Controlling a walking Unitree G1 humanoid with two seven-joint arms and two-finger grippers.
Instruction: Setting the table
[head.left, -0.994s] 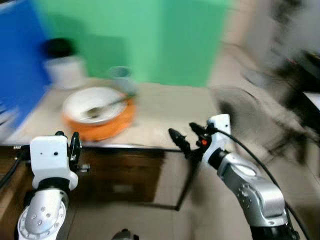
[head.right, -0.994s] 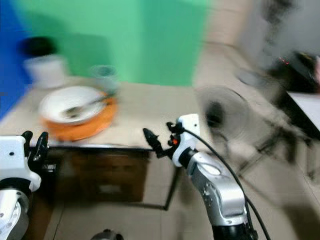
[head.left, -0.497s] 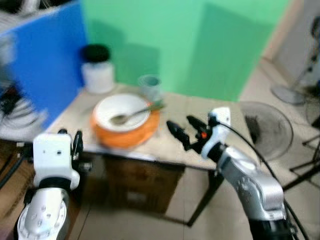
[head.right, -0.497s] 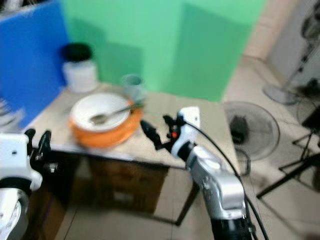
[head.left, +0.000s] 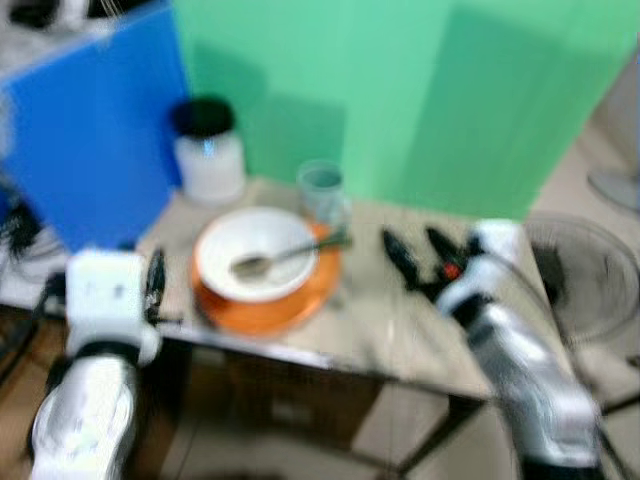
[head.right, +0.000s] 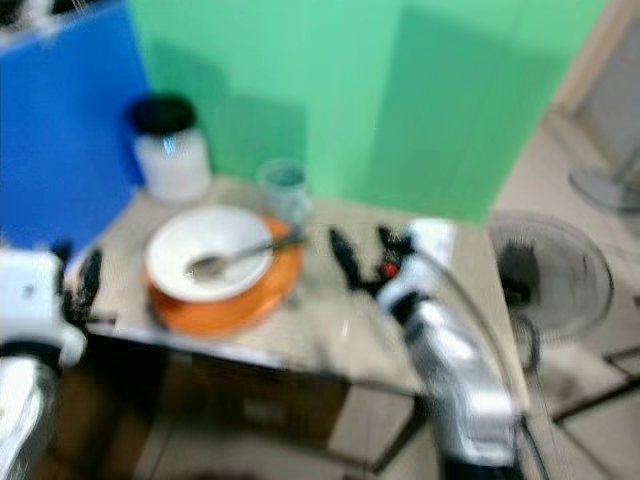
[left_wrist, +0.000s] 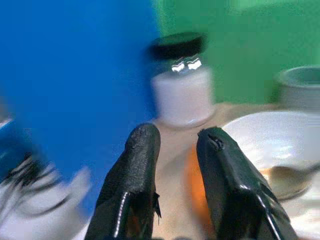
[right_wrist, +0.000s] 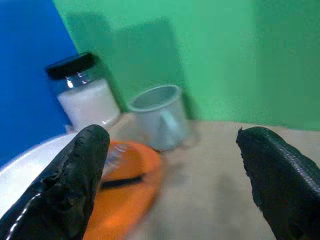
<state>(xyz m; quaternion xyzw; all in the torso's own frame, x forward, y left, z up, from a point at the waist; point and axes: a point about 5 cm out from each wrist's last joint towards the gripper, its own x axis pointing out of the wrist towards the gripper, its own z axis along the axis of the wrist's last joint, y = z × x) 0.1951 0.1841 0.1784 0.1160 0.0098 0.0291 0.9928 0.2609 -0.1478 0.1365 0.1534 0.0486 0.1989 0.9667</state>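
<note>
Orange plate on the table, white bowl and spoon on it.
Right gripper, fingers spread wide, hovers over the table beside the plate; left gripper, fingers narrowly apart, sits at the plate's other side.

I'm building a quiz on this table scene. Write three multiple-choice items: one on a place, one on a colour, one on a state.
1. Where does the spoon lie?
A. in the white bowl
B. in the cup
C. on the floor

2. What colour is the plate under the bowl?
A. blue
B. orange
C. black

3. How are the right gripper fingers?
A. shut on the cup
B. shut on the spoon
C. spread open

A: the spoon's head rests inside the bowl.
B: an orange rim rings the bowl.
C: the right wrist view shows a wide, empty gap.
</note>
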